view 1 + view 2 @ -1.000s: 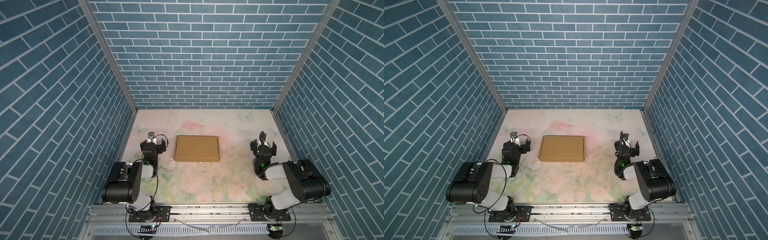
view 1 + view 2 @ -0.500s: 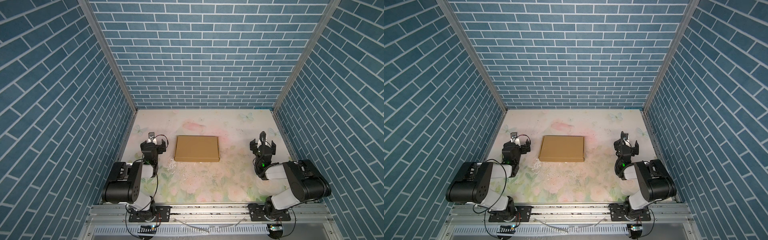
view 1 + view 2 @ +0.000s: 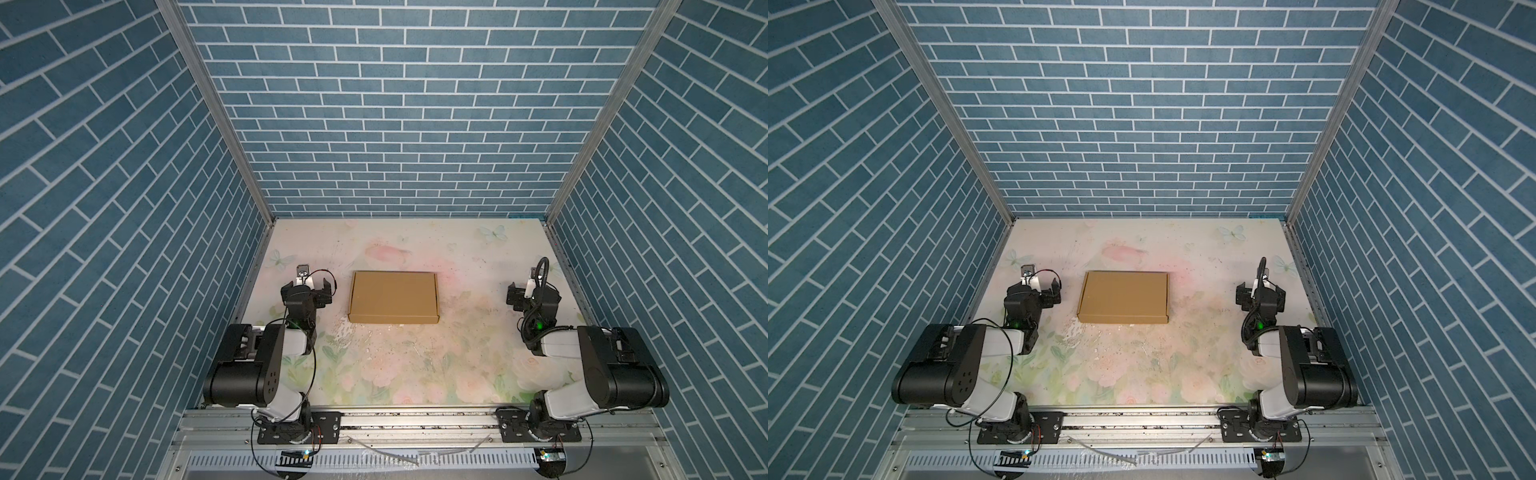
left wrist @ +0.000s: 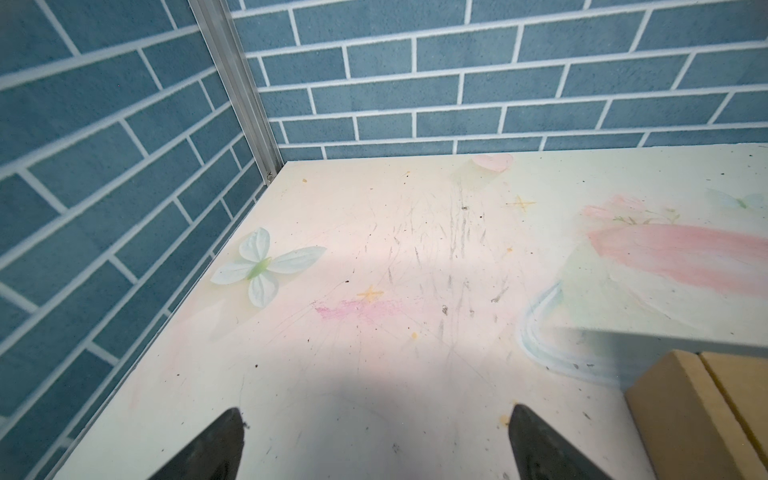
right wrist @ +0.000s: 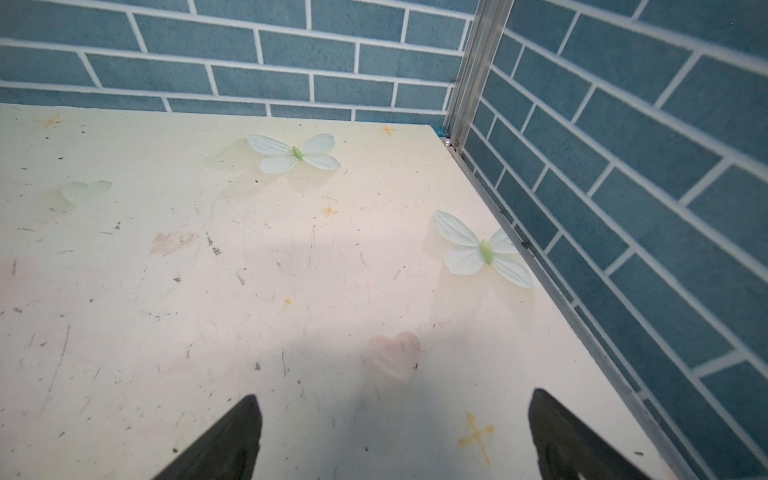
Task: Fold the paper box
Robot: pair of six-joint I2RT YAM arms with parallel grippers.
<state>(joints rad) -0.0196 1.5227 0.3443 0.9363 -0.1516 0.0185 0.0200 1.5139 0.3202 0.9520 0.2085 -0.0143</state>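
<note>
The paper box (image 3: 393,302) is lying flat on the floral tabletop (image 3: 415,374), apparently already folded shut, between the two arms; its corner is showing just beside the left gripper (image 4: 376,411) in the left wrist view. Nothing is being held: the jaws of the left gripper and the right gripper (image 5: 395,397) are standing spread over bare table. The corrugated cardboard is being judged light, stiff yet crushable and prone to sliding, so a free edge or flap lip is being favoured for gripping.

The paper box (image 3: 393,302) lies closed, flat, brown, mid-table.
</note>
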